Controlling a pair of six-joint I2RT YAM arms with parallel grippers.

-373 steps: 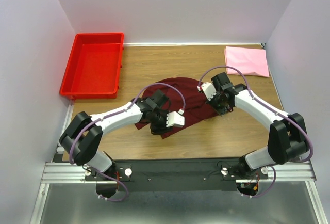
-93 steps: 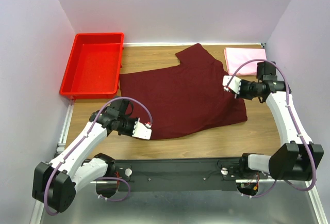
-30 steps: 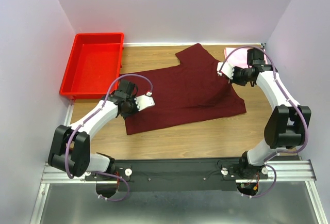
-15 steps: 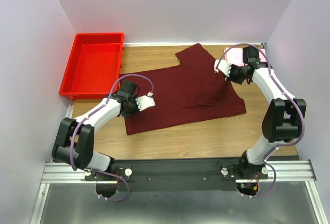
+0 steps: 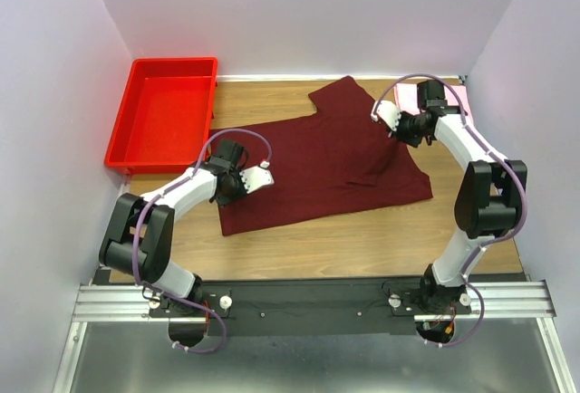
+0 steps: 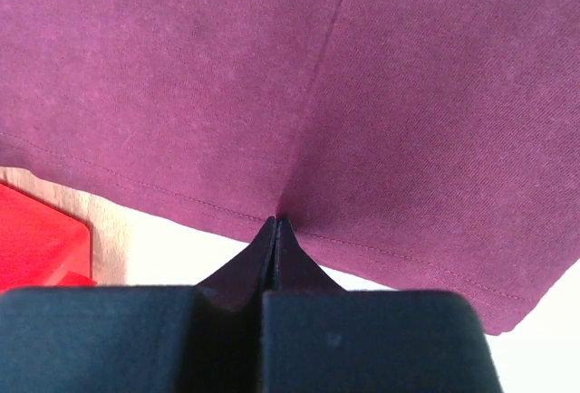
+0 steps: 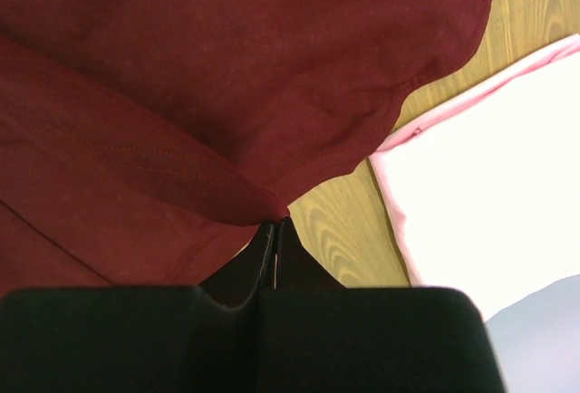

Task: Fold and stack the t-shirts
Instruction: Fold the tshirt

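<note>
A maroon t-shirt (image 5: 317,162) lies spread across the middle of the wooden surface (image 5: 362,239), one sleeve pointing toward the far wall. The left tool (image 5: 220,192) meets the shirt's left edge, near the red plastic bin (image 5: 163,117) that sits in the far left corner. The right tool (image 5: 395,133) holds the shirt's right edge up, beside a pink t-shirt (image 5: 460,96) partly hidden by that arm.

Pale lavender walls (image 5: 308,13) around a wood-grain table (image 5: 362,230), aluminium rail (image 5: 507,301) along its near edge, even light.
</note>
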